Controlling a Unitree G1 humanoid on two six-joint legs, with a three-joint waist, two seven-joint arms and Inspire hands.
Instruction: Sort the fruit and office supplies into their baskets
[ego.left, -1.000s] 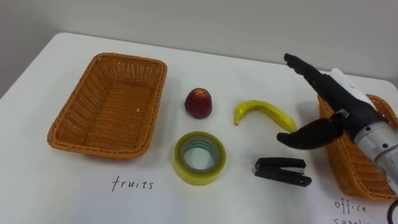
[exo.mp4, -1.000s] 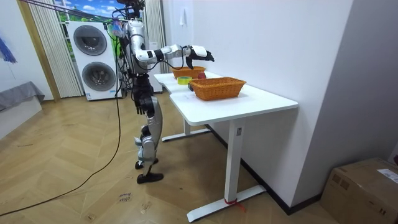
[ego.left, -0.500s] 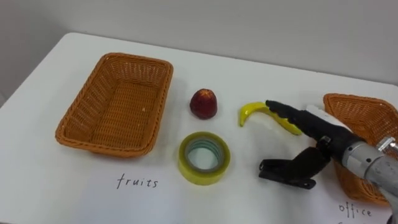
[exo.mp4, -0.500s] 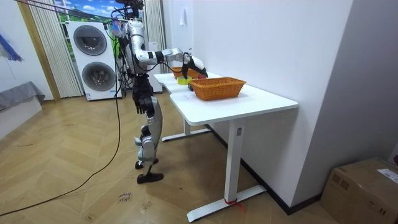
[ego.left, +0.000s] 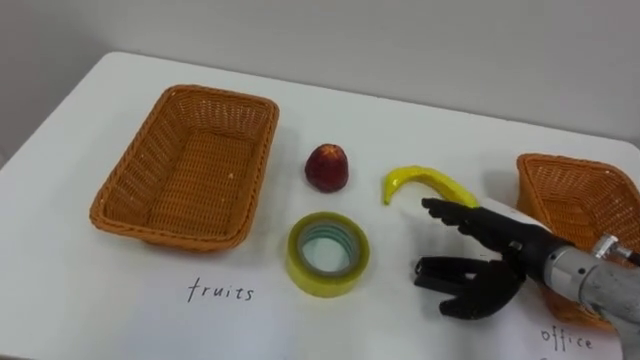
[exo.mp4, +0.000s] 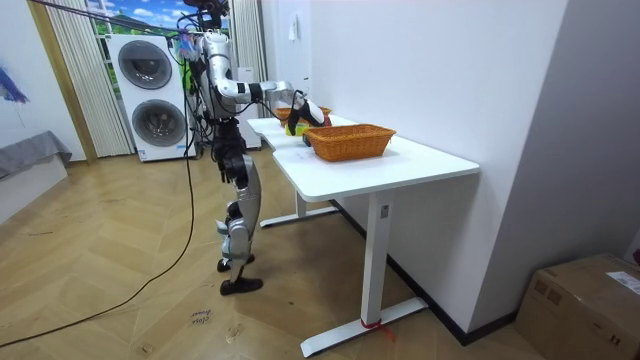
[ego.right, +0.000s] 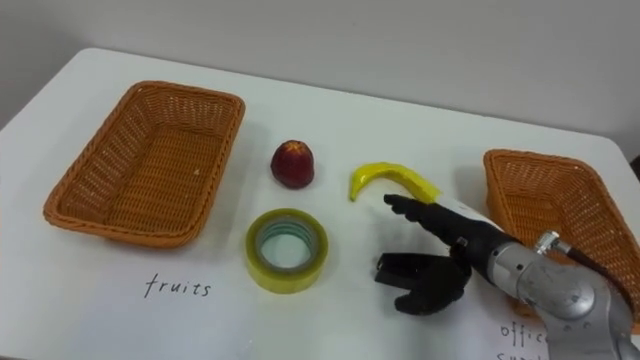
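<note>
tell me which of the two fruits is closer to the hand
The curved yellow banana, just beyond the right hand; the round red fruit lies farther left.

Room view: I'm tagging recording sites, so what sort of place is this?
Probably a home-like room, perhaps a laundry corner: stacked washing machines beside a curtain, a wood floor, and a white desk against the wall.

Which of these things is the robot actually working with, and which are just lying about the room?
Part of the job: apple, banana, roll of yellow tape, black stapler under the right hand, left wicker basket, right wicker basket.

Just there: white table carrying it all, stacked laundry machines behind the robot, cardboard box on the floor.
</note>
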